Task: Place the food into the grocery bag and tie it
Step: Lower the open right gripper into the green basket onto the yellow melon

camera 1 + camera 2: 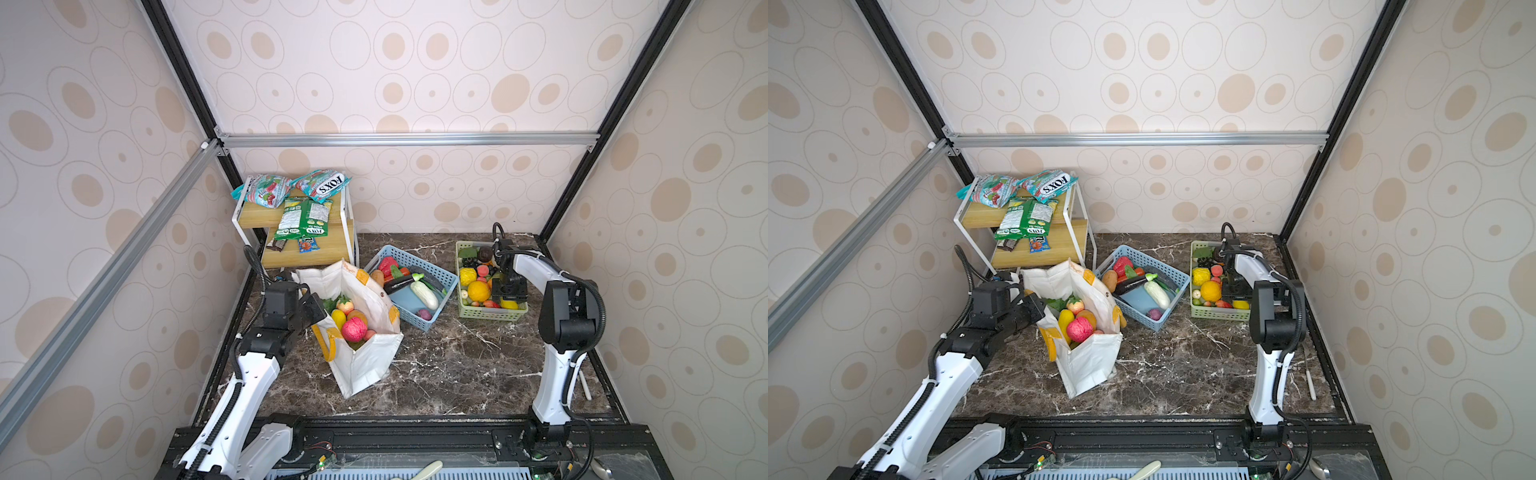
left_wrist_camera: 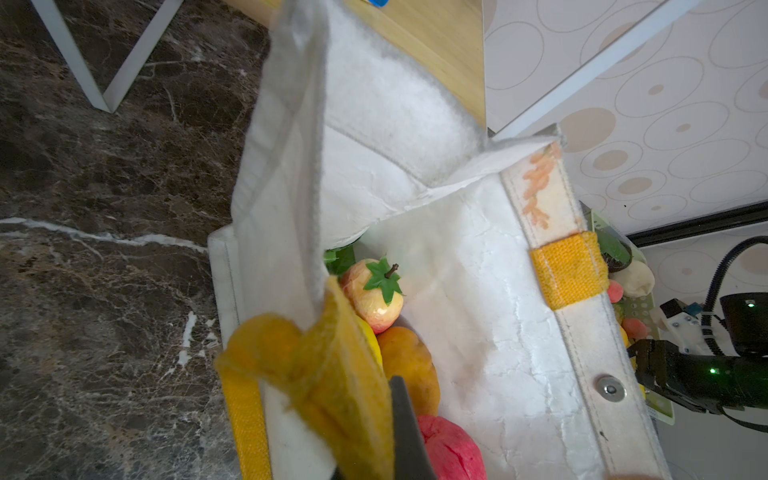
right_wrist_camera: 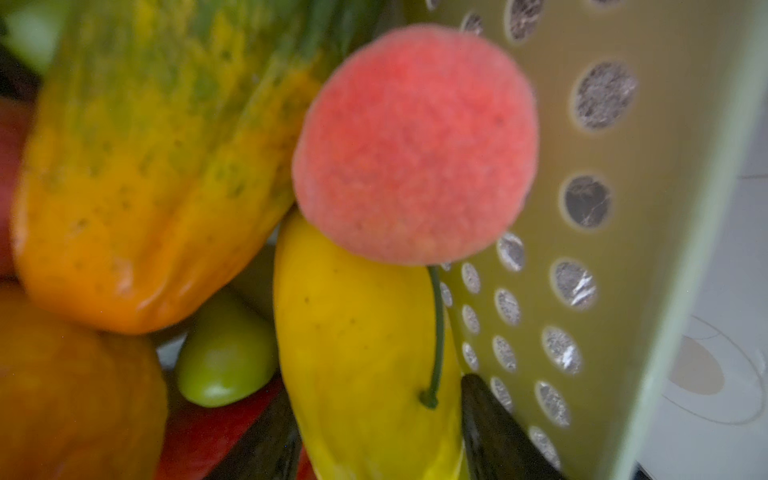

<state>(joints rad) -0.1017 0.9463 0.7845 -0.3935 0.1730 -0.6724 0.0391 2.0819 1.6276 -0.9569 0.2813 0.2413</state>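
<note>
Food [image 1: 354, 329] is seen inside the grocery bag [image 1: 365, 361] on the table [image 1: 457, 374], its yellow handle [image 2: 332, 374] pinched by the left gripper [image 1: 316, 309], while a yellow fruit [image 3: 357, 332] in the green basket [image 3: 648, 166] is between the open fingers of the right gripper [image 3: 374, 440].

left end effector [image 1: 316, 309] pinched tight, right end effector [image 3: 380, 440] half closed.

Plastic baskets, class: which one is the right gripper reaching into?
The green basket, far from the grocery bag: the right gripper is down in it, open around a yellow fruit. The blue basket beside the bag has no gripper in it.
</note>
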